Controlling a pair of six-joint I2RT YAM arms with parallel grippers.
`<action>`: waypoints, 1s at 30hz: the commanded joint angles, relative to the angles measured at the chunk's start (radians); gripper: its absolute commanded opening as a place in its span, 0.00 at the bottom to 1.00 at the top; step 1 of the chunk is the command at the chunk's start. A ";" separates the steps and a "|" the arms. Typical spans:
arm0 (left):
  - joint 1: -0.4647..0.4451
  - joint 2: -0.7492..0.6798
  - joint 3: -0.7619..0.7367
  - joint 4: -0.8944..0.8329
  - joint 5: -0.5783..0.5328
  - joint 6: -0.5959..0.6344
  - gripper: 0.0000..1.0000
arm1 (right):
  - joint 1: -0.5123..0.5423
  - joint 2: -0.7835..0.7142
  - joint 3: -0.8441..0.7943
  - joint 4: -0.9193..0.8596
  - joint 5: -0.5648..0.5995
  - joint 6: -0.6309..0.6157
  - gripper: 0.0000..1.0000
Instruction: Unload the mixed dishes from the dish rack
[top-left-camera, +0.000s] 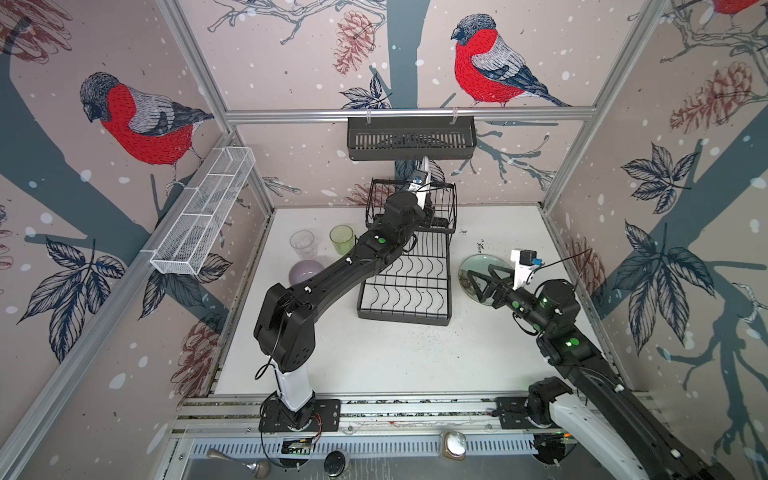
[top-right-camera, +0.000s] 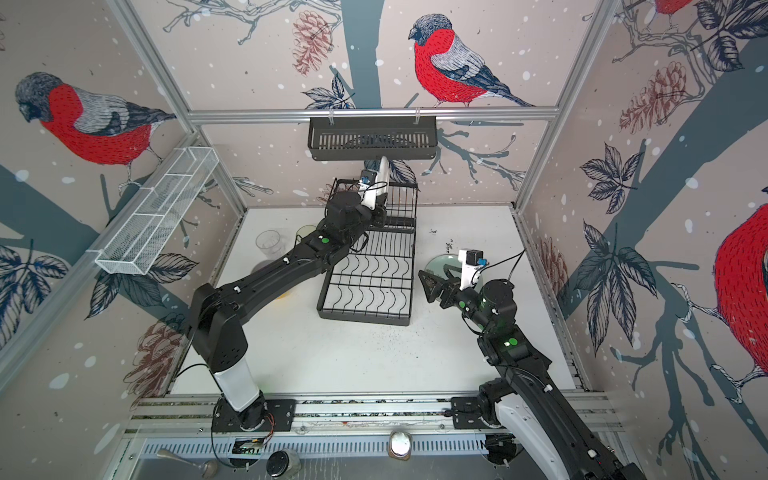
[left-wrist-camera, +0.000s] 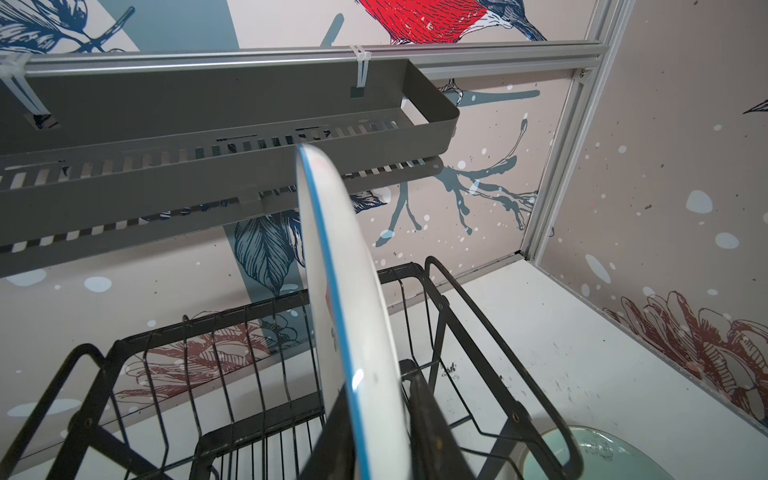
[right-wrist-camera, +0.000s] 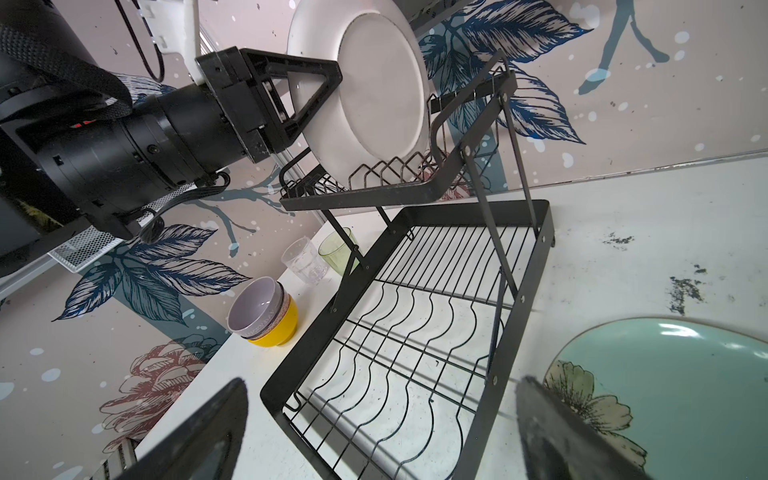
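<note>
We see the white counter (top-left-camera: 395, 361) carrying everything, with the black two-tier dish rack (top-left-camera: 403, 321) toward its back middle. The rack's lower tier is bare wire. The only dish in it is a white plate with a blue rim (left-wrist-camera: 345, 270), standing on edge in the prongs of the upper tier. The prongs keep it upright and leave its rim free to be taken.

The left pincer (left-wrist-camera: 374, 390) straddles that rim, one finger on each face, the jaws close against it; we cannot tell whether they are pressing. We judge the edge-on approach suits the prongs, since the plate must lift straight out to clear them.

Right of the rack, the mint plate with a flower print (right-wrist-camera: 673, 374) lies flat on the counter. The right pincer (right-wrist-camera: 382, 382) hangs released just above it, jaws spread wide, clear of the left arm.

Left of the rack sits the stack of bowls (right-wrist-camera: 266, 316), lilac on top and yellow beneath, nested to save room. The clear glass (right-wrist-camera: 303, 262) and green glass (right-wrist-camera: 336, 251) stand upright just behind it.
</note>
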 joint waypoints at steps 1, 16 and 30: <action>-0.004 -0.013 -0.001 0.050 -0.030 0.016 0.21 | 0.000 -0.002 0.002 0.010 0.006 -0.007 0.99; -0.021 -0.006 0.014 0.039 -0.100 0.055 0.18 | -0.003 -0.009 0.002 0.003 0.018 -0.001 1.00; -0.032 0.005 0.018 0.041 -0.150 0.092 0.09 | -0.004 0.011 0.002 0.006 0.017 0.004 0.99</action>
